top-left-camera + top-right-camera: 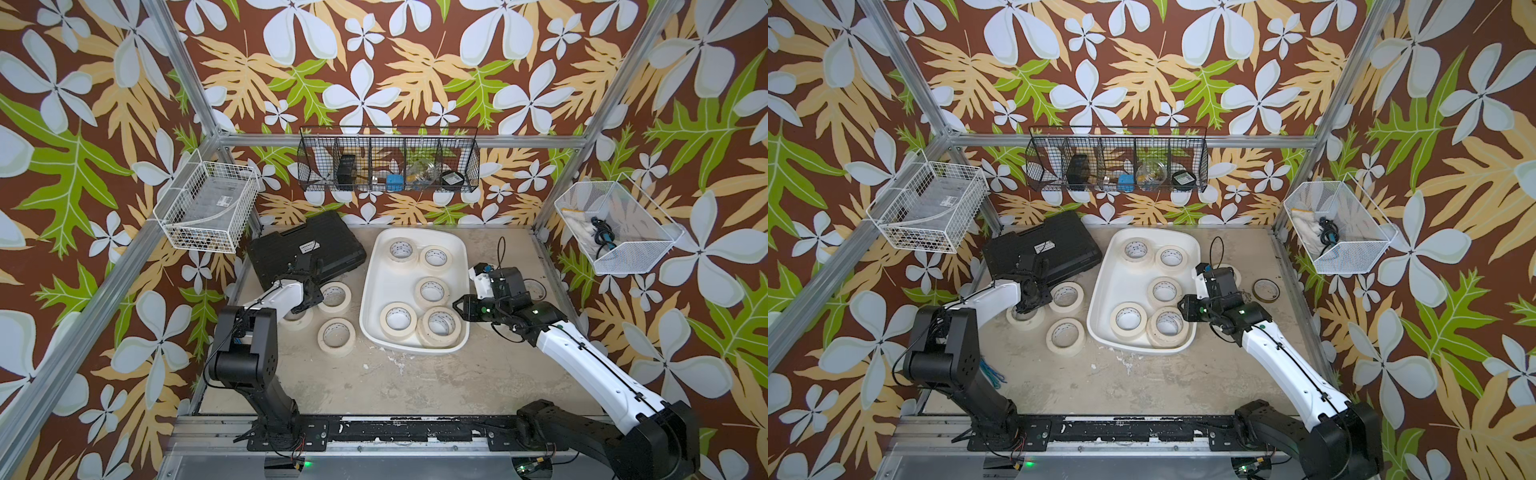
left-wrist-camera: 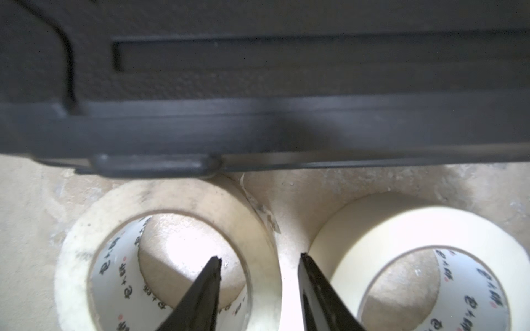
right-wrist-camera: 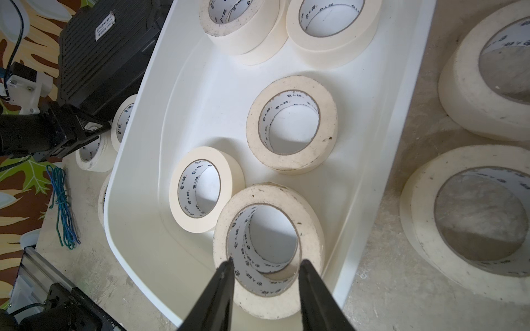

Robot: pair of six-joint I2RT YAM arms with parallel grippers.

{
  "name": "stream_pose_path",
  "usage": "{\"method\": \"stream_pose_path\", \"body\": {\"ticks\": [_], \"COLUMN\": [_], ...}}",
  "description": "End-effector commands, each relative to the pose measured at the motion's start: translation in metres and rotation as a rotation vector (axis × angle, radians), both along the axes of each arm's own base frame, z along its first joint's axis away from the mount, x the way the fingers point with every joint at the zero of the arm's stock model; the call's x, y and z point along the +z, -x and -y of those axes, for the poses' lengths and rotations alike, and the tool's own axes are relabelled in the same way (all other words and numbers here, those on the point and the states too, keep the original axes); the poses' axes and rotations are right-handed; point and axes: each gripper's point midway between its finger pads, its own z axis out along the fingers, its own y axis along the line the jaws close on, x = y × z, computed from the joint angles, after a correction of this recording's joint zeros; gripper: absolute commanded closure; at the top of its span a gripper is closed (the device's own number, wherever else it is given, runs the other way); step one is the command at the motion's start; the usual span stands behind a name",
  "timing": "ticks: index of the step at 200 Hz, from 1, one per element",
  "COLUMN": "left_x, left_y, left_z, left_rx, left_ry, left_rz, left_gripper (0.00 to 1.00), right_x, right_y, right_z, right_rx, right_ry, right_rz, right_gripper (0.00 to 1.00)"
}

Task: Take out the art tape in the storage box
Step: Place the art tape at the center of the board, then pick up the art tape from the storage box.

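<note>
The white storage box (image 1: 374, 286) lies mid-table, and several cream art tape rolls (image 1: 432, 291) lie flat inside it. Three more rolls (image 1: 336, 336) lie on the table to its left and two (image 3: 473, 220) to its right. My left gripper (image 2: 259, 256) is open astride the wall of one table roll (image 2: 160, 206) beside the black case. One finger is inside that roll's core, the other is in the gap to the neighbouring roll (image 2: 424, 229), and neither touches it. My right gripper (image 3: 266, 261) is open and empty above the stacked rolls (image 3: 269, 200) at the box's near right corner.
A black ribbed case (image 1: 305, 249) lies at the back left, touching the roll under my left gripper. A thin dark tape ring (image 1: 1266, 290) lies at the right and a blue-green cord (image 3: 61, 206) near the left arm's base. Wire baskets (image 1: 388, 166) hang on the walls.
</note>
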Motion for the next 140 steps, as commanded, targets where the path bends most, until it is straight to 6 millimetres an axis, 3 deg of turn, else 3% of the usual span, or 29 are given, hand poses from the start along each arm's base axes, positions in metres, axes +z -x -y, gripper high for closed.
{"method": "stream_pose_path", "body": {"ticks": [1, 52, 140], "left_x": [0.006, 0.042, 0.147], "left_y": [0.003, 0.019, 0.055], "left_z": [0.003, 0.011, 0.044], "left_rx": [-0.012, -0.047, -0.251], "left_ry": [0.022, 0.067, 0.203], "left_rz": [0.008, 0.067, 0.336], "left_gripper": [0.51, 0.48, 0.38], "right_x": [0.007, 0.011, 0.003], "right_y": [-0.007, -0.021, -0.056], "right_z": [-0.004, -0.013, -0.053], "right_rx": [-0.002, 0.001, 0.023], "right_ry": [-0.006, 0.012, 0.045], "right_rz": [0.025, 0.038, 0.038], "right_gripper": [0.59, 0.59, 0.59]}}
